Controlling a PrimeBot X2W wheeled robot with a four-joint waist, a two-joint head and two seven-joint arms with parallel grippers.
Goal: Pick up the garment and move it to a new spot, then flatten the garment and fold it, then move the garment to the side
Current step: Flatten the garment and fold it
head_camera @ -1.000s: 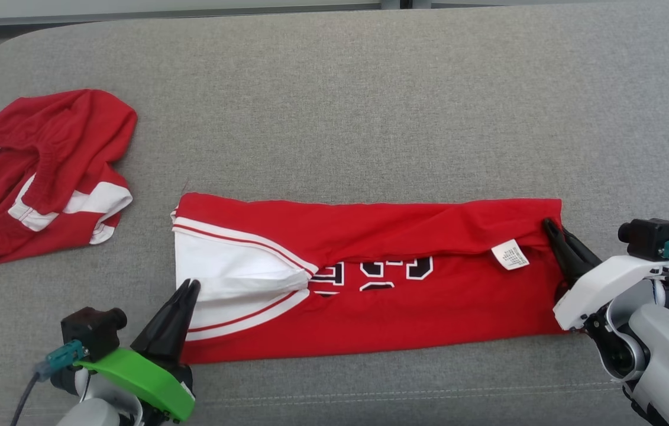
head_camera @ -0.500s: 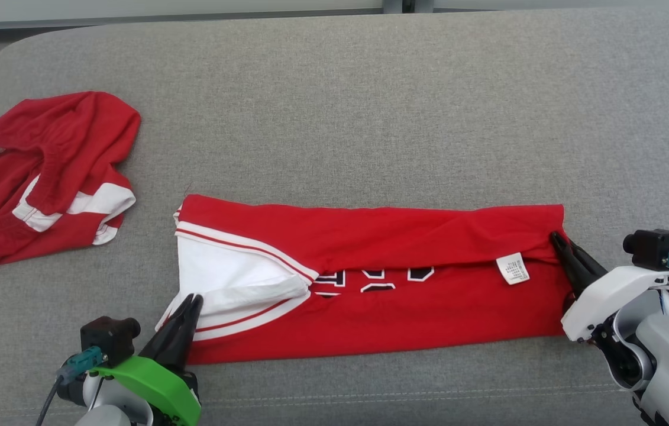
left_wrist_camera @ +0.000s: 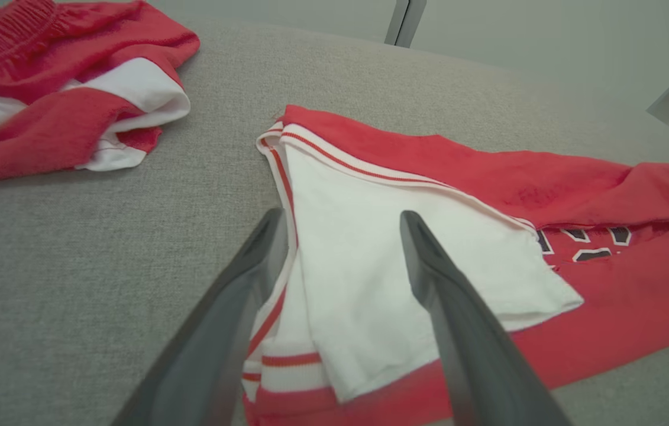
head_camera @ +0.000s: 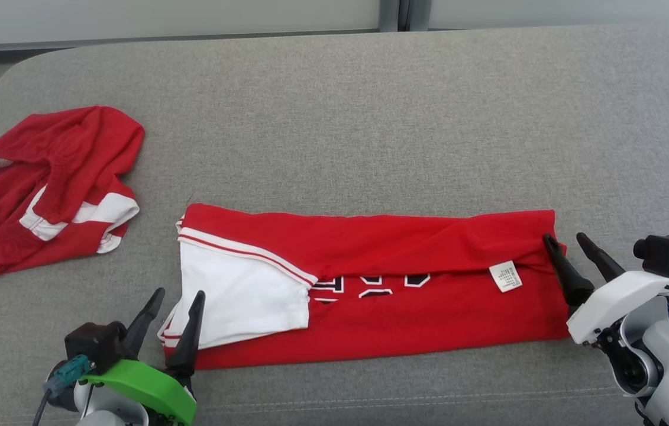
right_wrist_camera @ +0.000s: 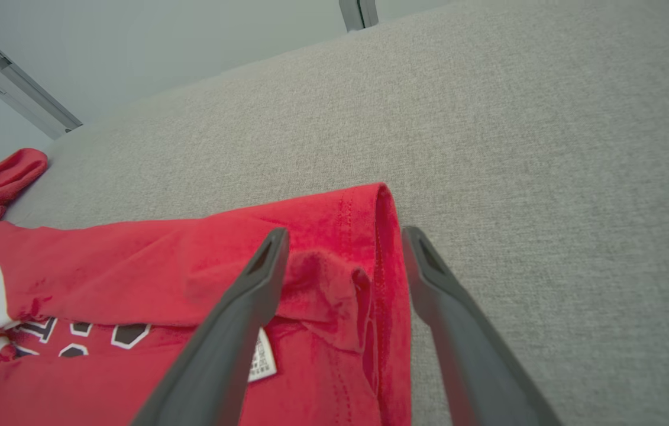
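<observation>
The garment (head_camera: 405, 307) is a red jersey with white trim and dark numerals, folded into a long band across the grey sofa seat (head_camera: 334, 118). My left gripper (head_camera: 178, 291) stands open at the garment's left end, one finger over the white sleeve panel (left_wrist_camera: 369, 248) and the other off to its left. At the right end my right gripper (head_camera: 562, 236) is open too, straddling the red hem (right_wrist_camera: 369, 260), one finger (right_wrist_camera: 263, 266) over the cloth and the other over bare seat. Neither holds cloth. A white care label (head_camera: 506, 276) lies near the right end.
A second red and white garment (head_camera: 44, 189) lies crumpled at the seat's far left. Bare grey seat stretches behind the folded jersey and to its right. The sofa's back edge (head_camera: 192, 44) meets a pale wall with a metal rail (head_camera: 390, 13).
Both grippers have opened and let go of the garment's ends; the white sleeve flap has dropped flatter. The whole picture has slid down a little as the camera moved.
</observation>
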